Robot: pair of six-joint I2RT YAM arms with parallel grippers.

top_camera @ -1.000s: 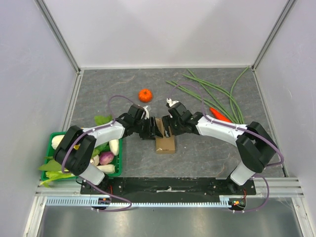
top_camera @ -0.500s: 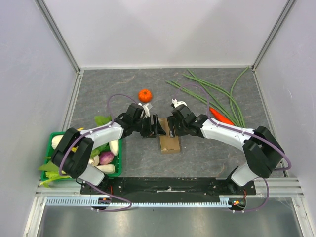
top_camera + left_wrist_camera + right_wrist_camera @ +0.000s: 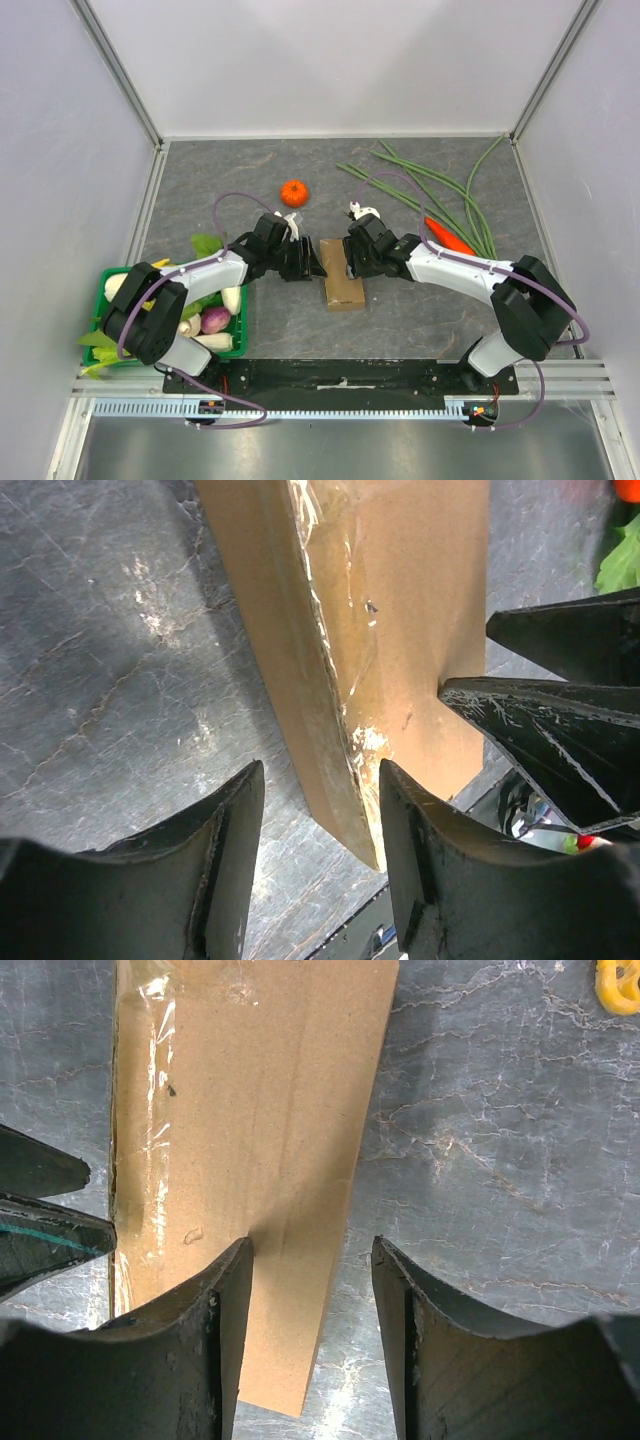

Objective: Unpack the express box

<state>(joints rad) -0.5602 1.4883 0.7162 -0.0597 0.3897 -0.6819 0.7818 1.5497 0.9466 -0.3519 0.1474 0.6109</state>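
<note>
The express box lies flat on the grey table between the two arms, lid down, with clear tape along its left edge. My left gripper is at the box's left side. In the left wrist view the left gripper is open, and the box's taped edge passes between its fingers, close to the right finger. My right gripper is over the box's far right part. In the right wrist view the right gripper is open astride the box's right edge.
An orange tangerine sits behind the box. Long green beans and a red vegetable lie at the back right. A green crate of vegetables stands at the near left. A yellow item lies right of the box.
Both grippers have moved only slightly and narrowed their jaws. The box has shifted slightly right and more of its top now shows.
</note>
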